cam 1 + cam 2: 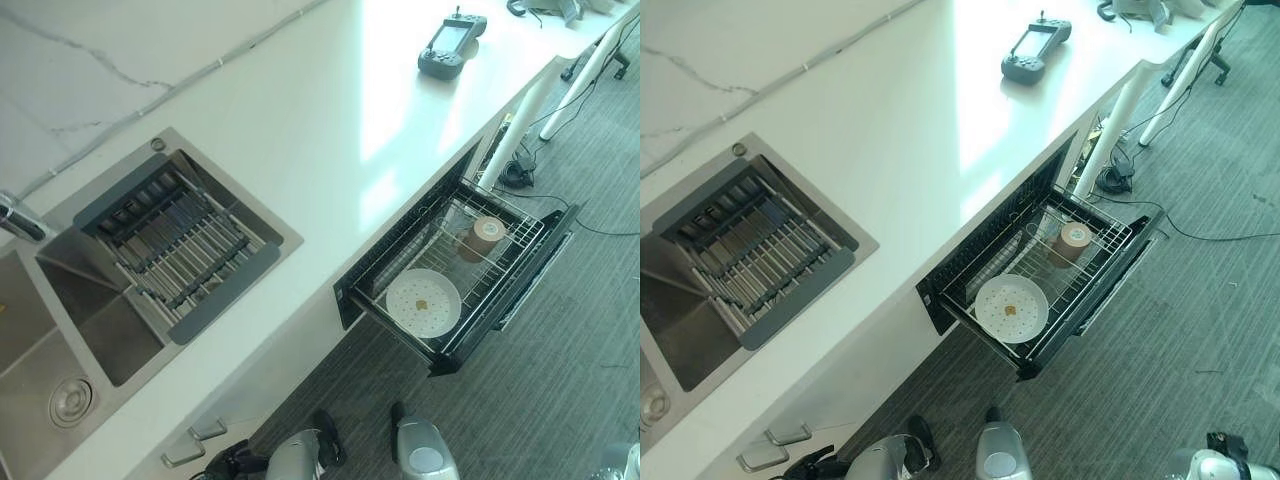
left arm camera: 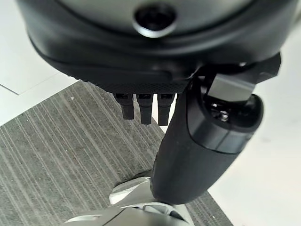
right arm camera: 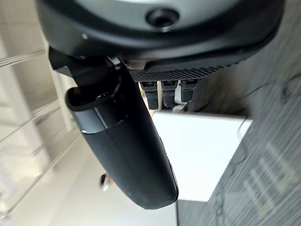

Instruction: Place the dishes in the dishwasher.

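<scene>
The dishwasher drawer (image 1: 528, 292) is pulled out from under the white counter. In its wire rack (image 1: 520, 232) a white dotted plate (image 1: 423, 301) lies flat at the near end. A brown cup (image 1: 485, 236) sits at the far end, apart from the plate. My left hand (image 2: 197, 150) hangs low over the grey carpet beside the cabinet front, fingers straight and holding nothing. My right hand (image 3: 122, 150) points sideways with straight fingers and holds nothing. Both hands are well away from the drawer.
A steel sink (image 1: 60, 330) with a roll-up drying rack (image 1: 175, 245) is set into the counter (image 1: 300, 120) on the left, with a faucet (image 1: 20, 220) beside it. A dark handheld controller (image 1: 452, 44) lies further along the counter. White table legs (image 1: 590, 65) and cables (image 1: 515, 170) stand beyond the drawer.
</scene>
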### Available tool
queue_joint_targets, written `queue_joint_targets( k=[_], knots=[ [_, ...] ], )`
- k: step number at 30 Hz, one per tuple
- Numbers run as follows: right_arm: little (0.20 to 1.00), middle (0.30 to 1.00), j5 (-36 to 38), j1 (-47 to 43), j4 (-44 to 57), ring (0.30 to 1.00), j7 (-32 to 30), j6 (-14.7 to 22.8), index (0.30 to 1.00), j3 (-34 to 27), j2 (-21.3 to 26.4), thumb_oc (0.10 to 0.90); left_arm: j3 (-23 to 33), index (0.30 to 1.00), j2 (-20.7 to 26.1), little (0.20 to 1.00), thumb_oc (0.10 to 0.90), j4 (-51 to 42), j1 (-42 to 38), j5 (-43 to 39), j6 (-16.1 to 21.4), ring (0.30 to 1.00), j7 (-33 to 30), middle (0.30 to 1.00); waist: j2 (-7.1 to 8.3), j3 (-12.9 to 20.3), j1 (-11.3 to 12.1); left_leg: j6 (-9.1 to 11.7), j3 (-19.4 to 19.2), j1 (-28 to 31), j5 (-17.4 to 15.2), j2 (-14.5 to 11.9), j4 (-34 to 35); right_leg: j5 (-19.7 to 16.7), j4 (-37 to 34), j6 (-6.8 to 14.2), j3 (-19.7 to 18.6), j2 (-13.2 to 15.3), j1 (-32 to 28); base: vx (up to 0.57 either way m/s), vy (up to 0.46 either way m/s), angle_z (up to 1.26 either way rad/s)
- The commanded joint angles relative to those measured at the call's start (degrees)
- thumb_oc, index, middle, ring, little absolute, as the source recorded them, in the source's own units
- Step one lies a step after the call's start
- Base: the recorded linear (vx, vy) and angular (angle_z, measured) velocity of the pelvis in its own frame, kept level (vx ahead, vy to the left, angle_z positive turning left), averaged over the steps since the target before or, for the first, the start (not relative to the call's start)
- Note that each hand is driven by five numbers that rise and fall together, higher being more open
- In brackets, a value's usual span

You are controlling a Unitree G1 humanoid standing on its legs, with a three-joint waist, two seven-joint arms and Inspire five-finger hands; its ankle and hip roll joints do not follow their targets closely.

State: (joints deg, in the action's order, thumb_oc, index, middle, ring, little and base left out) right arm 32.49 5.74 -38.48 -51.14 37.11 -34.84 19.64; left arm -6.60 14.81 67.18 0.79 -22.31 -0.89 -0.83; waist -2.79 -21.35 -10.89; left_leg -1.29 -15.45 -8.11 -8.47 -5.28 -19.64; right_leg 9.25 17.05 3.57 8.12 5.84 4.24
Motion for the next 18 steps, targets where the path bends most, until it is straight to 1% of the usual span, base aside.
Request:
queue_joint_targets(
  k=[1, 2, 3, 4, 5, 7, 9, 11, 13, 14, 15, 18],
  knots=[
    [0.9, 0.9, -2.83, -1.77, 4.58, 0.9, 5.46, 2.72, 0.9, -0.17, 6.43, 0.8, -0.94, 0.9, 0.32, 0.9, 0.8, 1.44, 0.93, -1.57, -0.64, 0.9, 0.04, 0.9, 0.68, -0.78, 1.74, -2.22, 2.68, 5.85, -7.95, 1.37, 2.46, 6.15, 3.38, -2.6, 1.32, -1.7, 0.05, -0.03, -0.001, 0.11],
    [0.9, 0.9, -4.43, -1.84, 3.26, 0.9, 5.84, 1.97, 0.9, 0.88, 6.76, 0.8, -1.14, 0.9, 0.29, 0.9, 0.8, 1.4, 0.92, -1.79, -0.72, 0.9, 0.02, 0.9, 0.52, -0.8, 1.79, -2.06, 2.77, 5.73, -7.84, 1.39, 2.46, 6.13, 3.22, -2.65, 1.43, -1.66, 0.02, -0.05, 0.003, 0.08],
    [0.9, 0.9, -6.06, -2.17, 1.72, 0.9, 6.39, 0.33, 0.9, 3.0, 7.15, 0.8, -1.51, 0.9, 0.11, 0.9, 0.8, 1.44, 1.02, -2.25, -0.45, 0.9, -0.01, 0.9, 0.23, -0.93, 1.95, -1.91, 2.84, 5.56, -7.81, 1.42, 2.46, 6.22, 2.97, -2.81, 1.71, -1.59, -0.06, -0.04, 0.003, 0.18],
    [0.9, 0.9, -6.25, -2.25, 1.46, 0.9, 6.39, 0.22, 0.9, 3.37, 7.23, 0.8, -1.5, 0.9, 0.06, 0.9, 0.8, 1.43, 1.04, -2.33, -0.42, 0.9, -0.04, 0.9, 0.2, -0.96, 1.91, -1.89, 2.86, 5.53, -7.8, 1.41, 2.46, 6.24, 2.97, -2.83, 1.77, -1.58, -0.06, -0.06, 0.01, 0.24],
    [0.9, 0.9, -8.69, -2.77, -1.55, 0.9, 6.97, -1.61, 0.9, 6.89, 7.4, 0.8, -1.9, 0.9, -0.09, 0.9, 0.8, 1.06, 1.17, -2.61, -0.42, 0.9, -0.03, 0.9, -0.18, -1.19, 2.32, -1.7, 2.96, 5.37, -7.67, 1.49, 2.46, 6.5, 3.13, -3.05, 2.28, -1.42, -0.07, -0.04, 0.008, 0.24],
    [0.9, 0.9, -8.35, -3.21, -3.53, 0.9, 8.29, -2.94, 0.9, 9.82, 7.34, 0.8, -2.12, 0.9, -0.23, 0.9, 0.8, 0.78, 1.25, -2.69, -0.32, 0.9, 0.0, 0.9, -0.42, -1.45, 2.62, -1.63, 3.12, 5.25, -7.58, 1.61, 2.46, 6.7, 3.35, -3.26, 2.69, -1.29, -0.06, -0.04, 0.008, 0.13],
    [0.9, 0.9, -14.42, -4.92, -4.83, 0.9, 7.56, -6.46, 0.9, 16.57, 7.03, 0.8, -2.61, 0.9, -0.64, 0.9, 0.8, -0.32, 1.56, -3.14, -0.03, 0.9, -0.24, 0.9, -0.97, -2.23, 3.51, -1.74, 3.65, 4.91, -7.47, 2.01, 2.46, 7.41, 4.22, -3.77, 3.5, -1.06, 0.12, -0.05, 0.01, 0.21],
    [0.9, 0.9, -15.91, -5.89, -5.72, 0.9, 7.47, -7.7, 0.9, 19.24, 6.97, 0.8, -2.65, 0.9, -0.73, 0.9, 0.8, -0.67, 1.47, -3.48, 0.15, 0.9, -0.36, 0.9, -1.18, -2.72, 3.95, -1.78, 3.81, 4.64, -7.35, 2.18, 2.46, 7.83, 5.22, -3.92, 3.81, -0.88, 0.64, -0.05, 0.01, 0.28],
    [0.9, 0.9, -17.62, -7.29, -7.24, 0.9, 8.34, -9.78, 0.9, 22.74, 7.06, 0.8, -2.8, 0.9, -0.68, 0.9, 0.8, -1.46, 1.23, -3.86, 0.07, 0.9, -0.49, 0.9, -1.39, -3.66, 4.76, -2.03, 4.25, 4.14, -7.0, 2.64, 2.46, 8.64, 7.66, -4.31, 4.26, -0.46, 1.77, -0.07, -0.002, 0.18],
    [0.9, 0.9, -19.47, -8.47, -7.77, 0.9, 8.08, -10.51, 0.9, 25.01, 7.3, 0.8, -2.9, 0.9, -0.54, 0.9, 0.8, -1.99, 1.05, -4.23, 0.07, 0.9, -0.64, 0.9, -1.45, -4.38, 5.32, -2.26, 4.62, 3.74, -6.65, 3.08, 2.46, 9.23, 9.82, -4.57, 4.47, -0.07, 2.83, -0.12, -0.022, 0.18],
    [0.9, 0.9, -22.0, -10.42, -8.39, 0.9, 7.79, -11.26, 0.9, 28.1, 7.8, 0.8, -2.92, 0.9, -0.23, 0.9, 0.8, -2.39, 0.65, -4.94, 0.18, 0.9, -0.74, 0.9, -1.4, -5.59, 6.23, -2.59, 5.08, 2.95, -5.88, 3.79, 2.46, 10.14, 13.41, -5.07, 4.57, 0.7, 4.78, -0.11, -0.027, 0.21],
    [0.9, 0.9, -24.49, -12.42, -8.22, 0.9, 7.83, -12.04, 0.9, 30.77, 8.56, 0.8, -2.66, 0.9, 0.09, 0.9, 0.8, -2.73, 0.45, -5.34, 0.11, 0.9, -0.81, 0.9, -1.17, -6.86, 7.28, -2.9, 5.71, 1.99, -5.07, 4.62, 2.46, 11.27, 17.28, -5.62, 4.49, 1.51, 6.91, -0.06, -0.031, 0.23]
  ],
)
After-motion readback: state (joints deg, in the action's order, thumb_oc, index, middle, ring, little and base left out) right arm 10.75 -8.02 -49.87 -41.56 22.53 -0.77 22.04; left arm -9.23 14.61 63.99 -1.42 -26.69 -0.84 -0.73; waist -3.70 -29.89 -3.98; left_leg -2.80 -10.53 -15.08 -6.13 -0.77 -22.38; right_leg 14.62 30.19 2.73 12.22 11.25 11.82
